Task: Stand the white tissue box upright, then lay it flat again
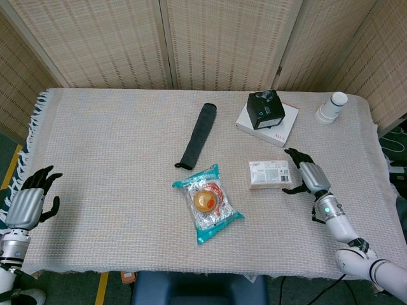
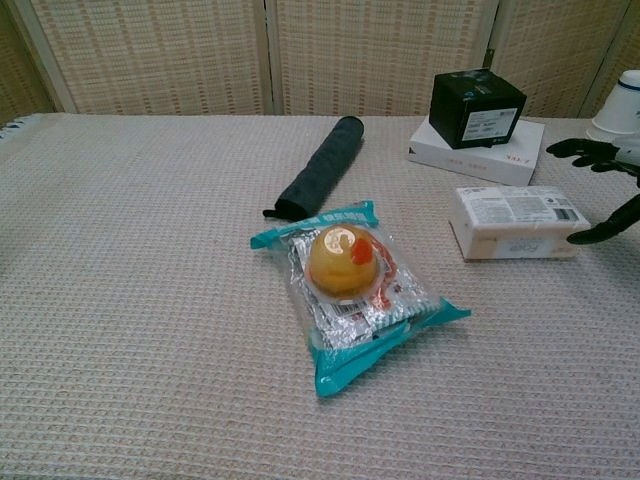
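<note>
The white tissue box (image 1: 269, 173) (image 2: 514, 221) lies flat on the woven cloth, right of centre. Just to its right is my right hand (image 1: 306, 176) (image 2: 606, 190), fingers spread apart and clear of the box, with a small gap between them. My left hand (image 1: 28, 202) hovers at the table's left edge with its fingers apart and nothing in it; the chest view does not show it.
A snack bag (image 1: 206, 202) (image 2: 354, 285) lies left of the box. A rolled dark umbrella (image 1: 197, 135) (image 2: 322, 164) lies further back. A black box (image 1: 266, 108) sits on a flat white box (image 1: 283, 126) behind the tissue box. Stacked paper cups (image 1: 332, 107) stand at the far right.
</note>
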Motion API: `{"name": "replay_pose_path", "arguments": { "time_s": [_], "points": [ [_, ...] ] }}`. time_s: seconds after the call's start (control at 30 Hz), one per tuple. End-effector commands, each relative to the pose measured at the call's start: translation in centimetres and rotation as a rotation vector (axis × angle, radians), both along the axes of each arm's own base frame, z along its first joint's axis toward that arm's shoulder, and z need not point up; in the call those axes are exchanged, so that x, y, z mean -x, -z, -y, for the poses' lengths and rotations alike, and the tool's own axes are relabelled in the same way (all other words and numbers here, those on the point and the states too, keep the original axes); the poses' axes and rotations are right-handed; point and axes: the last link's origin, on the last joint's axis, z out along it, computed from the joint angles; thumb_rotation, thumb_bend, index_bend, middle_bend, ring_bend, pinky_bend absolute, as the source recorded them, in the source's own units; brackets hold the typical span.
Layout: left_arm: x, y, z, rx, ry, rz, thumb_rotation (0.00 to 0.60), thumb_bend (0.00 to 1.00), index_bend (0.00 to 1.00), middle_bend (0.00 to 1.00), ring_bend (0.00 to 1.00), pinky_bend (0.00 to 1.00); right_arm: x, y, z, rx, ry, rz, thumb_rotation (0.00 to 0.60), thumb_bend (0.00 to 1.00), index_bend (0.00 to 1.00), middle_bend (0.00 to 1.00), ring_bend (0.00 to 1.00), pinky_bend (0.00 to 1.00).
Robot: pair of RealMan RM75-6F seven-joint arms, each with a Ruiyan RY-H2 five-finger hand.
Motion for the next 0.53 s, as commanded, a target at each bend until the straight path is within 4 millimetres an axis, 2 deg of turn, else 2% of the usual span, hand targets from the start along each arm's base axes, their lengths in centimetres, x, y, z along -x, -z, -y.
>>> {"name": "replay_pose_path", "arguments": {
  "time_s": [0.03, 0.07, 0.13, 0.17, 0.27, 0.4, 0.53],
  "points": [
    [0.0, 0.1, 0.0, 0.005, -0.001, -0.002, 0.6, 0.55, 0.19, 0.0, 0.0, 0.12, -2.9, -2.5, -5.8, 0.17, -0.223, 0.068, 0.6, 0.06, 0.09, 0.0, 0.01, 0.0],
    [0.0, 0.2, 0.0, 0.009, -0.001, -0.003, 0.6, 0.55, 0.19, 0.0, 0.0, 0.12, -2.8, -2.1, -7.6, 0.158, -0.266, 0.042, 0.6, 0.06, 0.13, 0.0, 0.01, 0.0],
    [0.0, 0.3, -0.1, 0.013, -0.001, -0.005, 0.6, 0.55, 0.19, 0.0, 0.0, 0.12, -2.2, -2.1, -9.8, 0.136, -0.304, -0.05, 0.6, 0.06, 0.18, 0.01, 0.01, 0.0],
    [0.0, 0.4, 0.0, 0.015, -0.001, -0.007, 0.6, 0.55, 0.19, 0.0, 0.0, 0.12, -1.4, -2.4, -11.0, 0.135, -0.295, -0.124, 0.6, 0.06, 0.19, 0.02, 0.01, 0.0],
    [0.0, 0.6, 0.0, 0.021, -0.002, -0.009, 0.6, 0.55, 0.19, 0.0, 0.0, 0.12, 1.1, -3.8, -13.0, 0.129, -0.201, -0.318, 0.6, 0.06, 0.16, 0.03, 0.01, 0.0],
    [0.1, 0.9, -0.2, 0.029, -0.005, -0.014, 0.6, 0.55, 0.19, 0.0, 0.0, 0.12, 4.0, -6.0, -13.5, 0.165, -0.067, -0.441, 0.6, 0.06, 0.11, 0.03, 0.01, 0.0],
    [0.1, 1.2, -0.3, 0.03, -0.002, -0.023, 0.6, 0.55, 0.19, 0.0, 0.0, 0.12, 5.1, -8.2, -12.7, 0.235, -0.017, -0.486, 0.6, 0.06, 0.09, 0.03, 0.01, 0.0]
  ]
}}
